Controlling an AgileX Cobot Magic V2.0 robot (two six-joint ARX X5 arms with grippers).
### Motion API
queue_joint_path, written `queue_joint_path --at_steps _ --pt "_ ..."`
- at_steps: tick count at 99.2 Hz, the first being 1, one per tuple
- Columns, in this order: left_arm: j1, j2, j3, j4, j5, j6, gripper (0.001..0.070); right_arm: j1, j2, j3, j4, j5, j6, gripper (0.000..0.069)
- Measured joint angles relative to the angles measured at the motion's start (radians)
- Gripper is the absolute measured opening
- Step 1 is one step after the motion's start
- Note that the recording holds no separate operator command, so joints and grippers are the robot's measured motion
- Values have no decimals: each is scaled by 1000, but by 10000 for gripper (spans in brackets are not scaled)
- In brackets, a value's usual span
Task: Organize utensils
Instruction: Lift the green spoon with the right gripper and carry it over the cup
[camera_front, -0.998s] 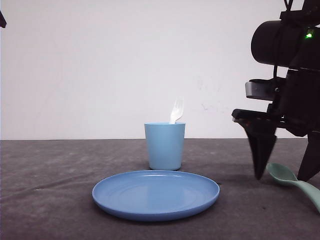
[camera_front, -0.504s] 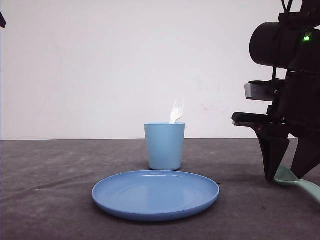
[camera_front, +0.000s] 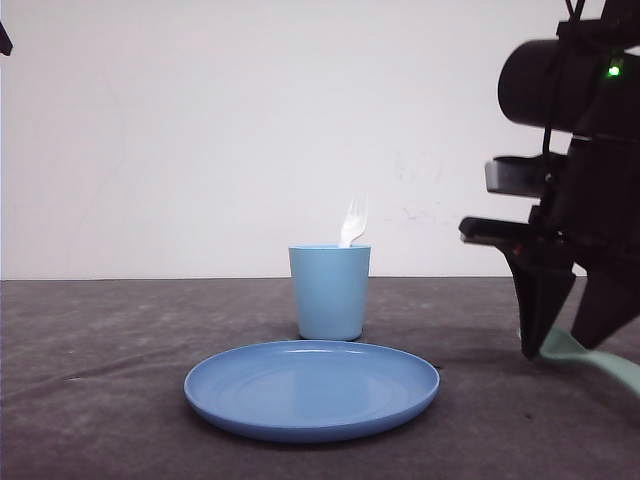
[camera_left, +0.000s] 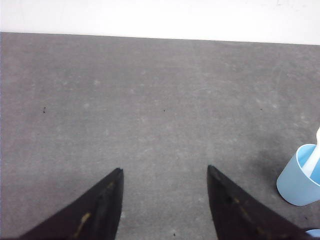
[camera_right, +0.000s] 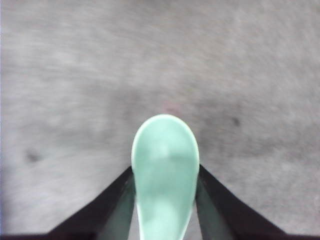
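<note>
The mint-green spoon lies on the dark table at the right, with its bowl between the fingers of my right gripper. Both fingers touch the bowl's sides. In the front view that gripper points down at the table around the spoon, whose handle runs toward the right edge. The white fork stands tines-up in the light blue cup. My left gripper hangs open over bare table, away from the cup and fork.
A round blue plate sits in front of the cup, near the table's front edge. A white wall stands behind the table. Bare grey table stretches to the left of the plate and cup.
My right gripper's fingers have come together from wide apart until they touch both sides of the spoon's bowl. The fork, cup and plate have not moved.
</note>
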Motion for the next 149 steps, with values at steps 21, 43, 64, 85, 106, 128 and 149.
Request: queue_joint_path --at_steps 21,43,64,85,106,128,149 --pt "0 0 0 1 0 0 318 47 -80 55 51 0 -61 184" --pt "0 0 0 1 0 0 318 108 -98 111 167 -10 -132 184" --pt "0 0 0 2 0 0 318 167 -98 117 415 -35 -190 184" --pt "0 0 0 0 0 0 318 200 -97 117 671 -35 -242 184" --pt "0 0 0 -1 0 0 318 209 -39 121 835 -34 -296 184" --pt "0 0 0 -1 0 0 318 209 66 121 1001 -34 -355 184" --pt "0 0 0 -2 0 0 318 209 155 121 1107 -34 -395 184"
